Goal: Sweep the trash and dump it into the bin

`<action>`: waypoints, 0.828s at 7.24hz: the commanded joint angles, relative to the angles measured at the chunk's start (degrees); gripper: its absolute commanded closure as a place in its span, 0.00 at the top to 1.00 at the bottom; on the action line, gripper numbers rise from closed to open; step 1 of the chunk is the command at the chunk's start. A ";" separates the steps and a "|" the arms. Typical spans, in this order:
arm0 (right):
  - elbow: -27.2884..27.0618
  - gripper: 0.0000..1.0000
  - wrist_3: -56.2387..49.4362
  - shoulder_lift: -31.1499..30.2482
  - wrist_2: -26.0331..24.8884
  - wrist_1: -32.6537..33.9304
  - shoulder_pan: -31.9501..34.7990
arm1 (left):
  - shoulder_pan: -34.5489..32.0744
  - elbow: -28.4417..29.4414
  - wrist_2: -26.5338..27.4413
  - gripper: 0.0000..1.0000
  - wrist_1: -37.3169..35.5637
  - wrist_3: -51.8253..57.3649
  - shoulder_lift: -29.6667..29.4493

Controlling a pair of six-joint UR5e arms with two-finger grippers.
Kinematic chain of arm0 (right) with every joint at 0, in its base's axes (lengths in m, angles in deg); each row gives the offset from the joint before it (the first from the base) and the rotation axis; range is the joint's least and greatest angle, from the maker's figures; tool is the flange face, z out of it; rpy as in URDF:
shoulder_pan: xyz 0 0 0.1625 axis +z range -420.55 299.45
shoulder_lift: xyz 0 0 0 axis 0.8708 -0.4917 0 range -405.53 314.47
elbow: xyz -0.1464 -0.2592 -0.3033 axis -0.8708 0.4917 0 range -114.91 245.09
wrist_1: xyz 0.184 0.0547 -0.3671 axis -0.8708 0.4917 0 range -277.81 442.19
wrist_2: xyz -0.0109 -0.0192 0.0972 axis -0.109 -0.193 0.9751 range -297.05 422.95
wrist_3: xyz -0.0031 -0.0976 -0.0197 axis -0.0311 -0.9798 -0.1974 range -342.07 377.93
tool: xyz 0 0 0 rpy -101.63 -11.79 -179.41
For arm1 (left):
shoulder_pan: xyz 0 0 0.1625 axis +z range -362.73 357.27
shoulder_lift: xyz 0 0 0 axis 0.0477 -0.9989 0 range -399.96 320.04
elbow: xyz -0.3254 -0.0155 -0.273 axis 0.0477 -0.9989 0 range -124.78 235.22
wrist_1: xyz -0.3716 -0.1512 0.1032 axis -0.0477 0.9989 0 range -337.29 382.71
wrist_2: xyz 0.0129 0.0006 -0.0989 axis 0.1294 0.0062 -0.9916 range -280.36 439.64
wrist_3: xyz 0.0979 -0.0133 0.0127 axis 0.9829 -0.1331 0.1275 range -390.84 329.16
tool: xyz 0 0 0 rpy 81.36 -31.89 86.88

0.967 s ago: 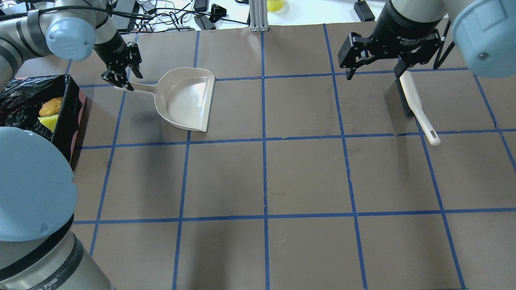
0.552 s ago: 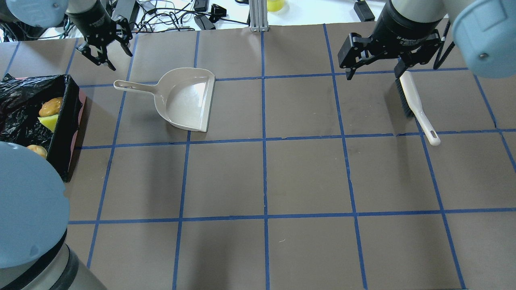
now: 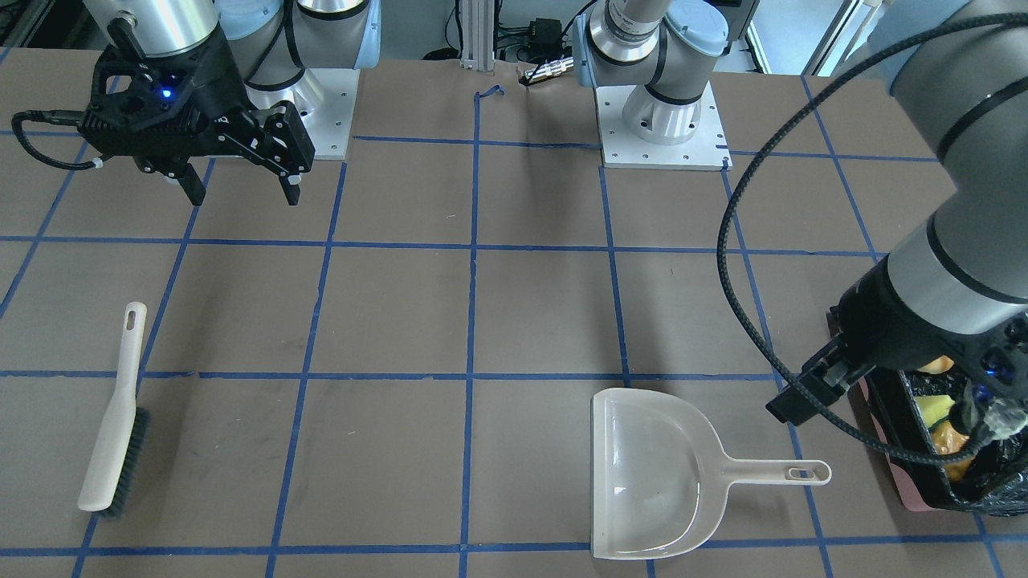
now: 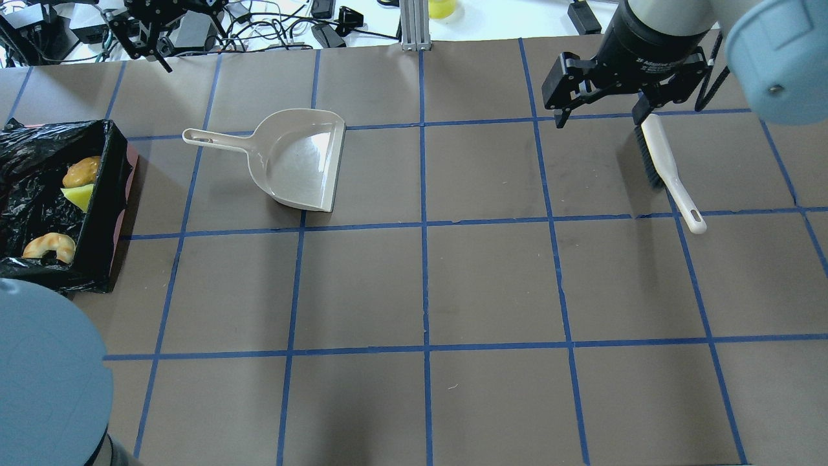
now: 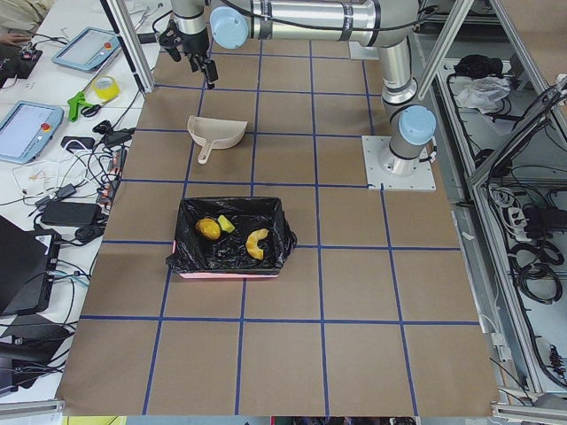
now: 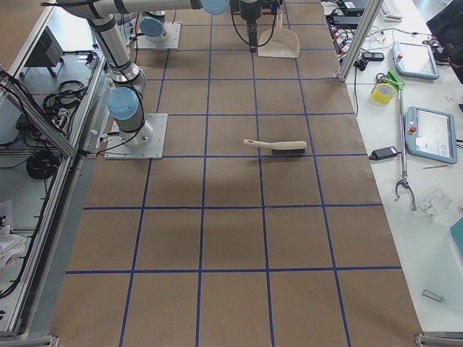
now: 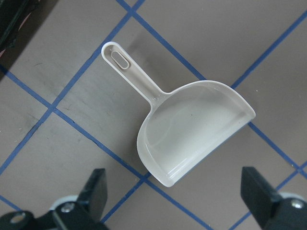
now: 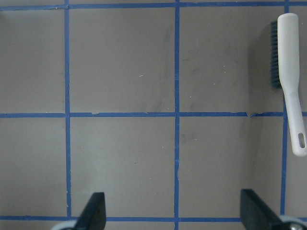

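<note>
The bin [image 4: 103, 194], pinkish with a black bag, stands at the table's left edge. Inside it lie the potato-like piece [image 4: 81, 171], the yellow-green sponge [image 4: 79, 196] and the croissant-like piece [image 4: 48, 246]; all three also show in the exterior left view [image 5: 207, 229]. The beige dustpan [image 4: 301, 162] lies empty on the table. My left gripper [image 4: 150, 48] is open and empty, raised over the table near the dustpan's handle, and looks down on the dustpan [image 7: 192, 129]. My right gripper [image 4: 598, 110] is open and empty above the bare table, to the side of the brush.
The beige brush [image 4: 666, 168] with dark bristles lies at the far right, also in the right wrist view [image 8: 290, 72]. Cables and devices lie on the white bench beyond the far edge. Blue tape lines grid the brown table.
My left gripper has let go of the dustpan handle and risen. The croissant-like piece in the bin is now uncovered. The right gripper has not moved.
</note>
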 commanded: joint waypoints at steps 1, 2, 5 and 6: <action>0.00 1.00 0.00 0.00 0.00 0.00 0.00 | -1.11 -0.85 -0.13 1.00 1.83 8.98 1.73; 0.00 1.00 0.00 0.00 0.00 0.09 0.00 | -1.03 -1.64 -0.05 1.00 3.75 15.23 3.74; 0.00 1.00 0.00 0.00 0.00 0.00 0.00 | -1.12 -15.38 -0.04 1.00 4.13 18.28 13.74; 0.00 1.00 0.00 0.00 0.00 0.09 0.00 | -1.20 -21.36 -0.04 1.00 1.60 18.37 17.79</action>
